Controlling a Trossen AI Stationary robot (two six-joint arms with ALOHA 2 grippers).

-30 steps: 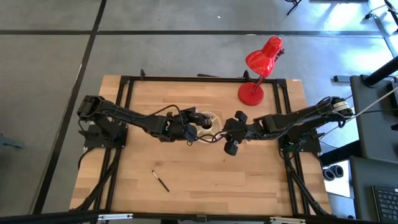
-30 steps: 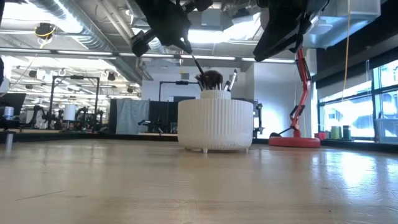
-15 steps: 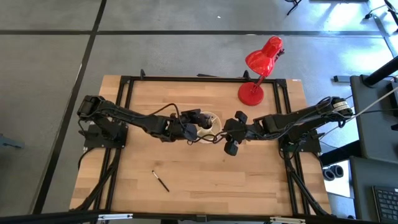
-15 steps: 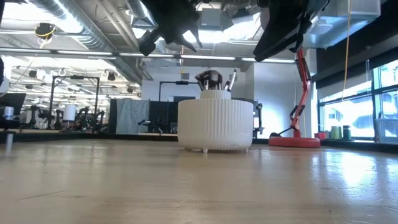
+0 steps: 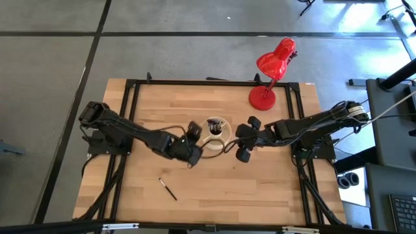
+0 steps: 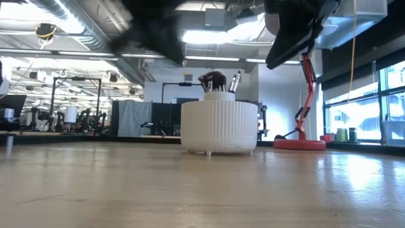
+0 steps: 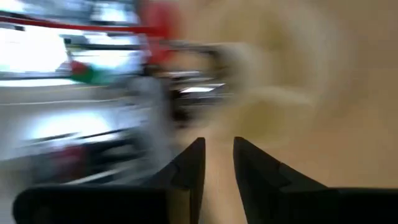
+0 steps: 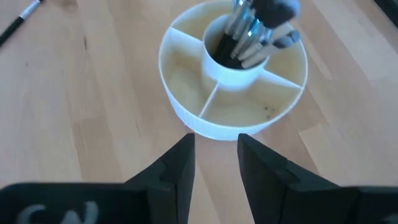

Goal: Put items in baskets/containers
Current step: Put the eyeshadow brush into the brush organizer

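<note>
Wooden tabletop fills the middle of the high view. The cream organizer cup sits near the centre of the frame, with dark makeup brushes standing in its middle cup. One loose brush lies alone in the lower left of the frame, well apart from the cup. Its long axis slants from upper left to lower right. The left gripper is just left of the cup and nearer to that brush than the right gripper, which waits just right of the cup. I think the left arm should go down and left for it.

The low view shows the organizer cup in the centre, brush tips poking out on top.

The left wrist view is smeared, but the left gripper has a narrow gap between its fingers and holds nothing.

The right wrist view shows the right gripper slightly open and empty, with the organizer cup just ahead.
</note>
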